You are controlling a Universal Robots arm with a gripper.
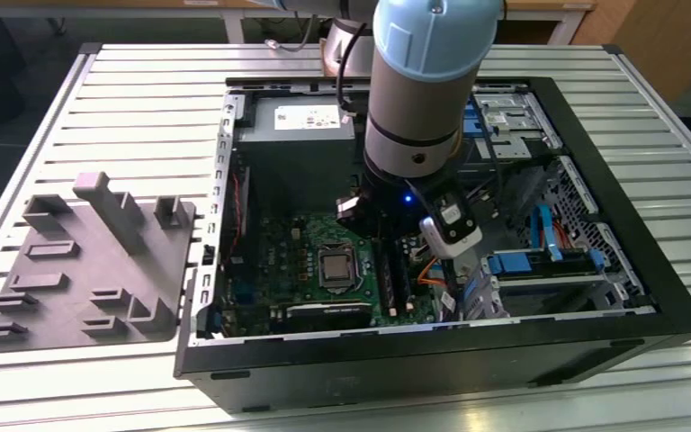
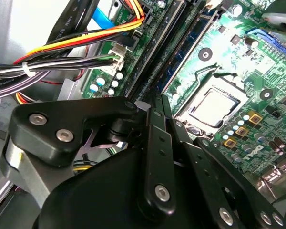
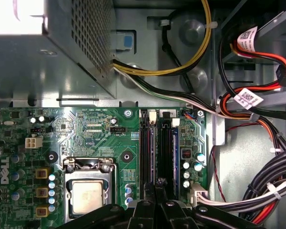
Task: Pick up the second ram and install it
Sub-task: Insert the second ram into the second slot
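Observation:
My gripper (image 1: 390,256) reaches down inside the open computer case (image 1: 633,270), over the green motherboard (image 1: 309,261). In both wrist views its black fingers meet tip to tip, shut, right above the long black memory slots (image 3: 167,148). A dark-blue ram stick (image 2: 193,45) lies lengthwise in one of those slots, beside the processor socket (image 2: 212,107). I cannot tell whether the fingertips (image 2: 155,107) touch the stick or hover just over it. Nothing is clamped between the fingers (image 3: 155,188).
A grey plastic holder tray (image 1: 82,270) sits on the slatted table at the exterior view's left, outside the case. Cable bundles (image 3: 257,119) run close beside the slots. The power supply box (image 1: 291,135) and drive cages (image 1: 538,261) crowd the case.

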